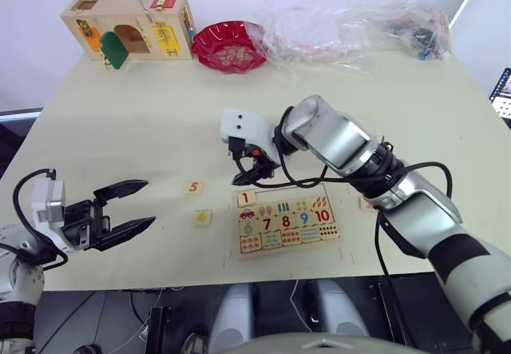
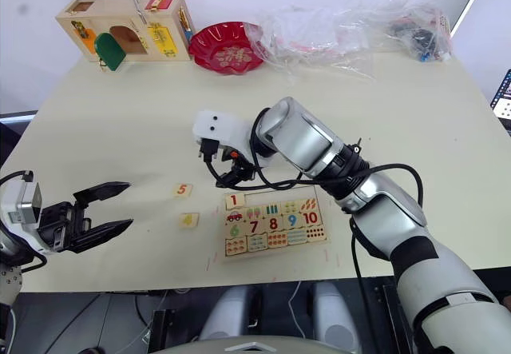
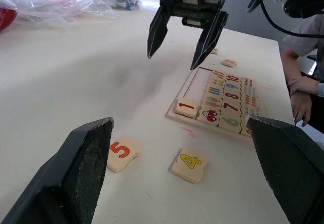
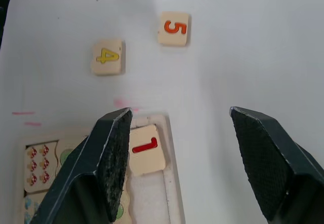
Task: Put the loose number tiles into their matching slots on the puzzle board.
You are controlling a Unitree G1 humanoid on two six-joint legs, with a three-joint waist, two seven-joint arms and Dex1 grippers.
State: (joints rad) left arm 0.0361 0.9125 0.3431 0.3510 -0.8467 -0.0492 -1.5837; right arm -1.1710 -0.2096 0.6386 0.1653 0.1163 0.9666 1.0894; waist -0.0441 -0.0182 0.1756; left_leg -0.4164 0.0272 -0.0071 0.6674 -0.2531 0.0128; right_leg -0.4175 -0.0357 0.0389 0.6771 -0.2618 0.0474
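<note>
Nearest the camera, the left end effector [image 1: 128,208] is held spread and empty, well to the left of the puzzle board [image 1: 287,220]. Tile 4 [image 1: 203,217] lies just left of the board, tile 5 [image 1: 192,187] a little beyond it. Tile 1 [image 1: 247,198] is seated in the board's far-left slot. Above that corner the right end effector [image 1: 249,165] hangs spread, holding nothing. A descent here could nudge tile 1 askew or shift the board. Two small tiles [image 3: 229,62] past the board cannot be read, and the remaining slots are partly hidden by the arm.
</note>
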